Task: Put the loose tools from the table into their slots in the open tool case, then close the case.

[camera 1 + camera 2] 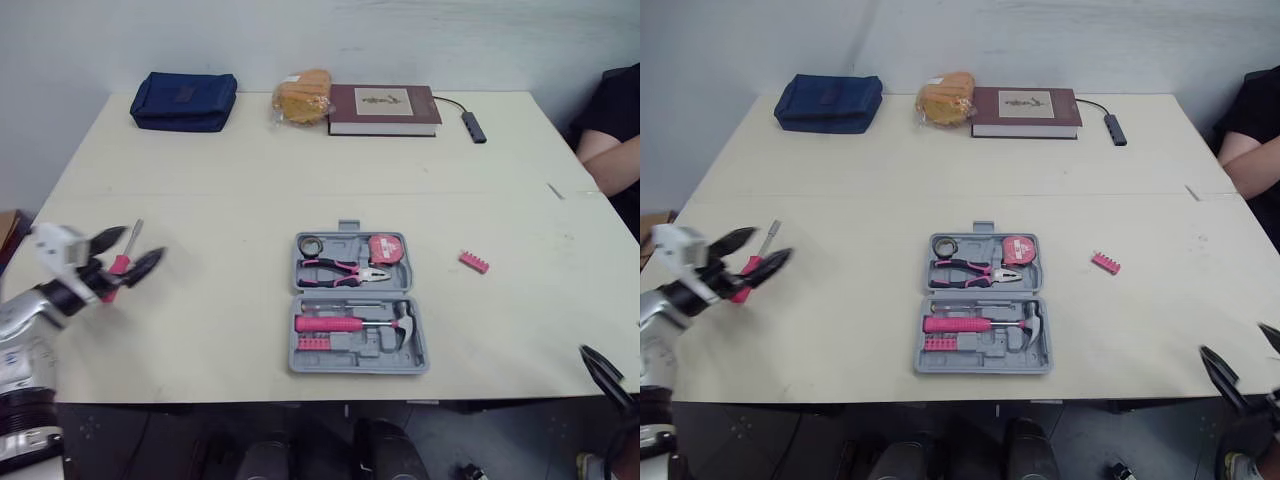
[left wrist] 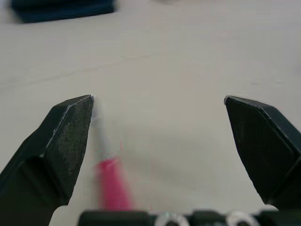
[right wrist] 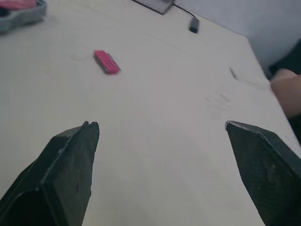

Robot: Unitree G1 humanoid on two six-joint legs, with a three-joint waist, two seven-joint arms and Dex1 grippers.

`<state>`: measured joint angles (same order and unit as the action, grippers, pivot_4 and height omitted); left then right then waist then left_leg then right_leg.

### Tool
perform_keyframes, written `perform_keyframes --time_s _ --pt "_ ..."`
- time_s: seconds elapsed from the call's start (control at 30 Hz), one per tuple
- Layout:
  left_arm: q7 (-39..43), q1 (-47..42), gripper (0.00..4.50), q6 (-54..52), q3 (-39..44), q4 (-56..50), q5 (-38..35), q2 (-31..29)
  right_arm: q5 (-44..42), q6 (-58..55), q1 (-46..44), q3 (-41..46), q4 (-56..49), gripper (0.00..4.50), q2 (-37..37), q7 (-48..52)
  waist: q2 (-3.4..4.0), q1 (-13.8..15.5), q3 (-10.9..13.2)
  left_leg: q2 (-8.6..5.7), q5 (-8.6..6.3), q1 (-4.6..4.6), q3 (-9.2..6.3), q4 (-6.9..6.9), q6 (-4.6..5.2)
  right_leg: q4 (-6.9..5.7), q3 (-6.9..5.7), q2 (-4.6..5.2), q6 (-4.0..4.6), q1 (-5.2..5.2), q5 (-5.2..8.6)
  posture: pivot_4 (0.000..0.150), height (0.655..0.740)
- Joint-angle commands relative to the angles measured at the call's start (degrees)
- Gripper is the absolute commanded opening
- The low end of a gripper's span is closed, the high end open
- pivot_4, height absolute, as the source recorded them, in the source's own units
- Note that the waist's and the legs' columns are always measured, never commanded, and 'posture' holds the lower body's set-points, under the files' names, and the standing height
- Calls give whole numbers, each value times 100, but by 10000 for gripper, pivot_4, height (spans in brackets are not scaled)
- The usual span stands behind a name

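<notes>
The grey tool case (image 1: 356,303) lies open mid-table, holding pink pliers (image 1: 343,270), a tape measure (image 1: 384,249) and a pink-handled hammer (image 1: 352,324). A pink-handled screwdriver (image 1: 124,258) lies loose at the table's left side; in the left wrist view the screwdriver (image 2: 109,181) sits between the spread fingers. My left gripper (image 1: 127,255) hovers open right over it, touching nothing I can see. A pink bit holder (image 1: 474,262) lies loose to the right of the case, also seen as the bit holder (image 3: 106,61). My right gripper (image 1: 1240,372) is open at the table's near right edge.
Along the far edge sit a blue pouch (image 1: 184,101), a bagged bun (image 1: 301,97), a maroon book (image 1: 384,109) and a cable with a USB hub (image 1: 474,126). A person's arm (image 1: 610,160) rests at the far right edge.
</notes>
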<state>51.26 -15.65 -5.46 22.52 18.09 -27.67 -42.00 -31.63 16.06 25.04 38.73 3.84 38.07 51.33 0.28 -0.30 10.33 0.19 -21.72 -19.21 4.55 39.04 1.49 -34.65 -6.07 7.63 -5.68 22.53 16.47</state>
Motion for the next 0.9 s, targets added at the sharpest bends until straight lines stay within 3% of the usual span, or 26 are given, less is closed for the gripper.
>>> perform_keyframes --time_s 0.03,0.2,0.47,0.9 --pt "352 -323 44740 -214 -322 -867 -303 103 -37 -1000 -675 -322 -119 45000 605 -99 0 8 1 0 3 0 0 2 5 -3 -2 0 0 1 0 1500 7400" --pt "536 -680 44740 -824 -1060 -1797 -503 469 274 -1871 -2374 -1342 567 45000 1304 285 8 17 7 -1 25 -2 2 4 31 -7 -5 -8 1 1 1 1500 7400" --pt "764 -897 44740 -1422 -1504 -2505 -814 673 965 -2530 -4592 -2506 2232 45000 1395 653 3 23 19 -12 54 -31 -2 14 43 -15 -20 -13 -14 4 -8 1500 7400" --pt "1042 -784 44740 -2039 -1568 -3122 -1178 599 2020 -1667 -5696 -3462 4238 45000 1074 1398 3 8 23 -22 60 -44 -18 20 49 -4 -29 -13 -26 -1 -15 1500 7400"
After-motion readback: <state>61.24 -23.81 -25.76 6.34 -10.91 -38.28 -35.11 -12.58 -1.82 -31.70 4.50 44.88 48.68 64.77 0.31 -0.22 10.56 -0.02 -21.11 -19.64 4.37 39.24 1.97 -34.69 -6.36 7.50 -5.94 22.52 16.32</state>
